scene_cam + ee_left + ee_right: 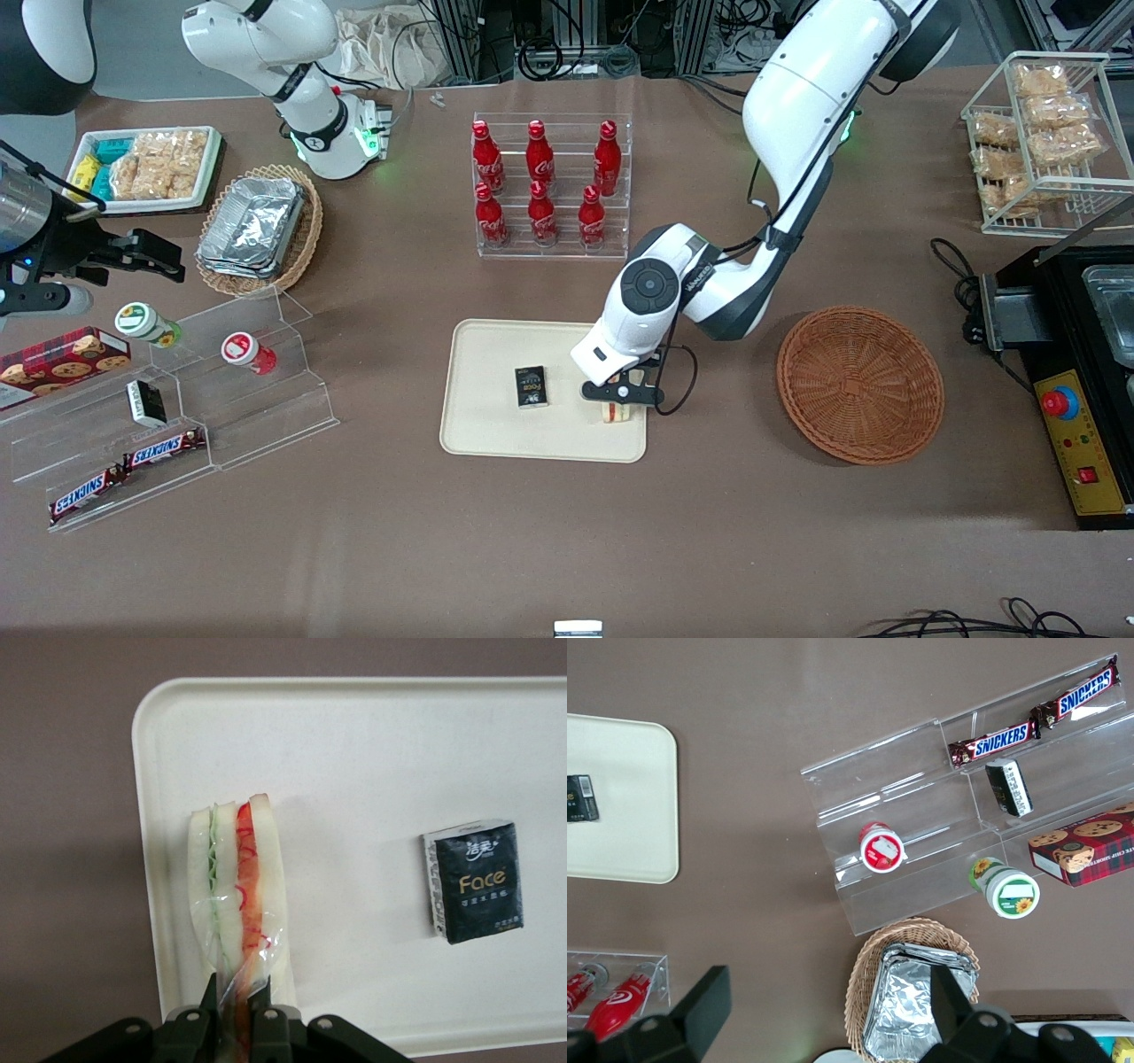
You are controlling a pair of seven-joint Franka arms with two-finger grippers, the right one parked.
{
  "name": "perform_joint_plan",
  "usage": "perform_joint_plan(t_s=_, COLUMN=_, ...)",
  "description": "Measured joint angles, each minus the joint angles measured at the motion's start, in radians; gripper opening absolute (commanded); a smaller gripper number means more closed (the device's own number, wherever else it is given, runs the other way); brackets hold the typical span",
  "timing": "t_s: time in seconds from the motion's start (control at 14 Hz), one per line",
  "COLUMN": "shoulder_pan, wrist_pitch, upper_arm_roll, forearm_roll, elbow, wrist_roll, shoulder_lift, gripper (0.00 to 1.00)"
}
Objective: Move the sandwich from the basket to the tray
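The sandwich [235, 890], a pale wrapped wedge with red and green filling, is held on the tray [354, 744] near its basket-side rim, pinched by the end effector [234, 1003]. If the clinging wrap is dragged at release, it could be tipped over the rim. The basket [859, 385] sits empty.

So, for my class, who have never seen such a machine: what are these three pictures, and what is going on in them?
It is a white robot arm working at a brown table. One picture looks down from the front; the other two come from cameras on the arms' wrists. The working arm's hand is over the cream tray, its fingers shut on the wrapped sandwich, which rests on the tray beside a small black packet. The round brown basket lies toward the working arm's end. Red bottles stand farther from the front camera.
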Motion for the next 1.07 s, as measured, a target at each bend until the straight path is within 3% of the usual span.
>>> perform_joint_plan(t_s=0.07, shoulder_pan=0.0, wrist_pitch=0.0, upper_arm_roll=0.0, forearm_roll=0.0, elbow=0.0, wrist_roll=0.0, shoulder_lift=0.003, gripper=0.99)
perform_joint_plan(t_s=0.5, shoulder_pan=0.031, wrist_pitch=-0.103, upper_arm_roll=0.007, forearm_roll=0.0, elbow=0.014, wrist_roll=-0.003, shoulder_lift=-0.046, gripper=1.0)
perform_joint_plan(t_s=0.86, shoulder_pan=0.163, wrist_pitch=-0.326, upper_arm_roll=0.014, forearm_roll=0.0, elbow=0.027, wrist_roll=0.012, shoulder_lift=-0.231, gripper=1.0)
perform_joint_plan(t_s=1.07, shoulder_pan=0.259, wrist_pitch=-0.474, upper_arm_roll=0.016, forearm_roll=-0.001, elbow=0.027, wrist_roll=0.17, shoulder_lift=-0.328, gripper=0.99)
